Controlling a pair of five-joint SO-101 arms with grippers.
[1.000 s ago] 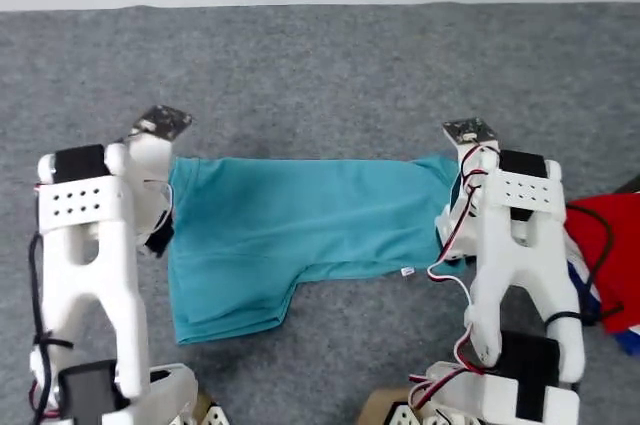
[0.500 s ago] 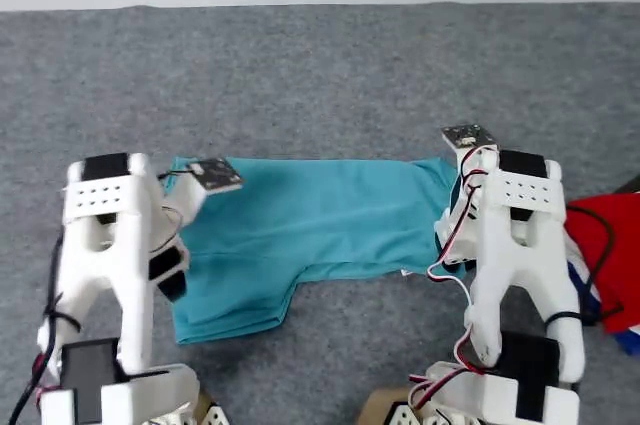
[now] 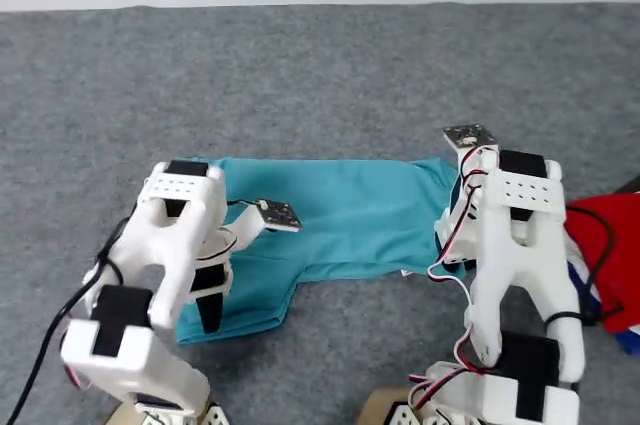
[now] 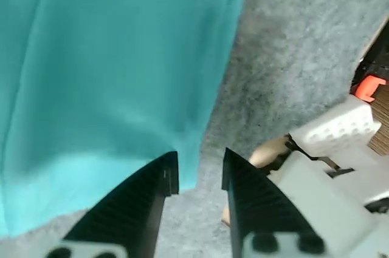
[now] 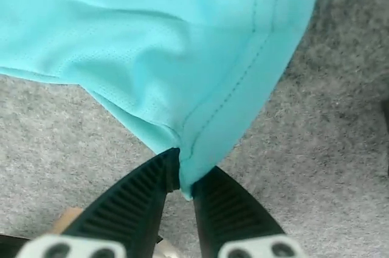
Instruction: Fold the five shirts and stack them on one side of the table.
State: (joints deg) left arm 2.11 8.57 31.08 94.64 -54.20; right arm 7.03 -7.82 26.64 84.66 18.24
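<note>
You have the spread shirt (image 3: 340, 210) lying across the middle of the table (image 3: 300, 75), running left to right. Your left claw (image 4: 197, 170) hangs over the shirt's near left corner, jaws apart (the hem lies under the gap). Your right claw (image 5: 185, 170) is at the shirt's right end, pinched on its edge. The pile of other shirts (image 3: 605, 265) lies at the table's right edge.
</note>
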